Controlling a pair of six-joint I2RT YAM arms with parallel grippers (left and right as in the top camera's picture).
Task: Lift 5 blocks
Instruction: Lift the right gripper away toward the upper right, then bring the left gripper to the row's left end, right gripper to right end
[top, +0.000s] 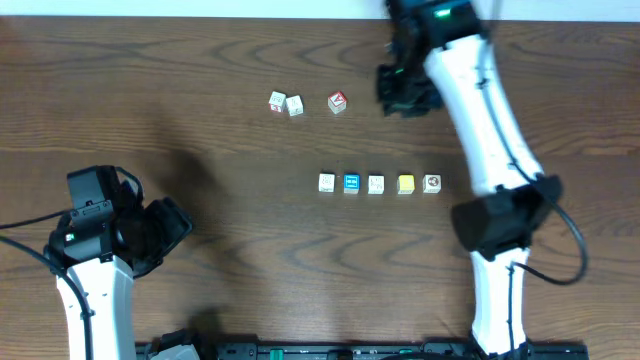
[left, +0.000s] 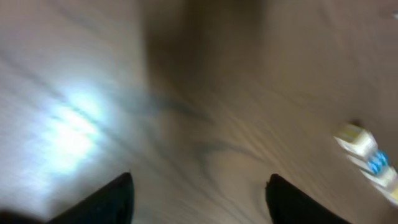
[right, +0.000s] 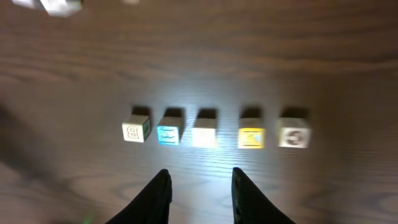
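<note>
Five blocks (top: 376, 183) sat in a row near the middle of the worktop (top: 200, 130), none lifted. The right claw (right: 201, 177) hovered before them, released and empty; the left claw (left: 200, 180), also released, hung by the near left corner. Next, seemingly: centre over one block.

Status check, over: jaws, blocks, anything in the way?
Left gripper jaws open, empty. Right gripper jaws parted, empty. Five small printed cubes lined up on brown wooden table, none lifted. Three other cubes sit apart.
</note>
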